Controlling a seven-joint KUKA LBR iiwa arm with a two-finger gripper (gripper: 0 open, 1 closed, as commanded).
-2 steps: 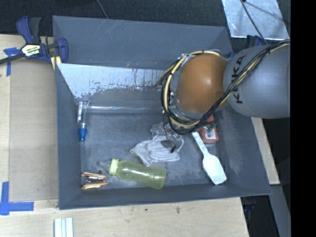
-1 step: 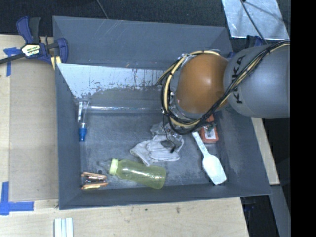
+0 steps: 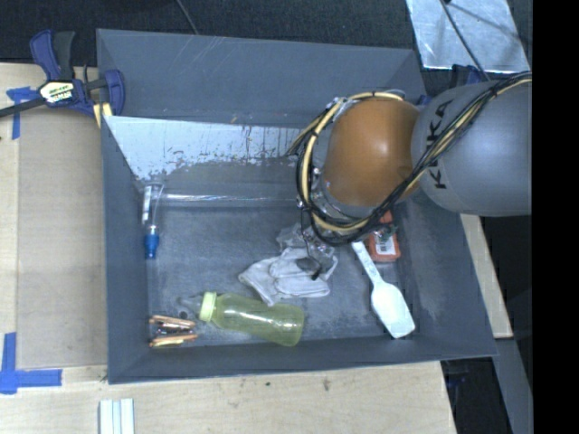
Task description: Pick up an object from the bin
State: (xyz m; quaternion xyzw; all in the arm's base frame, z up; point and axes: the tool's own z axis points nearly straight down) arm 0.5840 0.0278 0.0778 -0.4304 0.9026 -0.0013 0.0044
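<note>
**Camera view: contents of the grey bin (image 3: 127,242)**

- Pincer (image 3: 317,262): it is hanging under the orange wrist cover, low over the right edge of the crumpled pale thing. You are not getting a clear look at its opening, so how far apart it is, or whether it has hold of anything, cannot be told.
- Crumpled pale thing (image 3: 276,278): grey-white cloth or wrapper, lying mid-floor.
- White spatula (image 3: 387,301): lying just right of the pincer.
- Small orange-red piece (image 3: 387,245): sitting by the spatula's handle end.
- Yellow-green bottle (image 3: 258,319): lying on its side near the front wall.
- Copper-brown pieces (image 3: 172,330): resting in the front-left corner.
- Clear tube with blue tip (image 3: 149,224): lying along the left wall.

Step, as a judgement: you are probably watching the grasp stage, with nothing raised yet. The next move is calling for a firm closure on a fold, then a straight lift clear of the spatula.
</note>
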